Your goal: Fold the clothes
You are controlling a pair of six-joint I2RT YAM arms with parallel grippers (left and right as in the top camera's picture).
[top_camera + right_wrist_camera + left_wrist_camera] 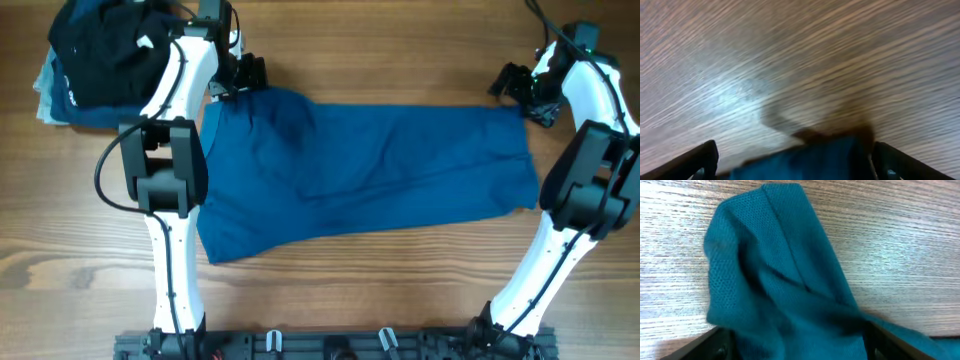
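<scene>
The clothes (370,165), a plain mid-blue garment, lie spread flat across the middle of the wooden table. My left gripper (250,75) sits at the garment's far left corner. In the left wrist view a bunched fold of the blue cloth (780,280) lies between the wide-apart fingers (715,342), loose, so the left gripper (797,352) is open. My right gripper (510,85) hovers at the far right corner. The right wrist view is blurred. It shows an edge of the cloth (810,162) low between the spread fingers (705,155), and the right gripper (795,152) is open.
A pile of folded dark garments (100,50) sits at the far left corner of the table, over a paler blue piece (48,95). Both arm bases stand on a rail (330,345) at the near edge. Bare wood (400,290) lies in front of the garment.
</scene>
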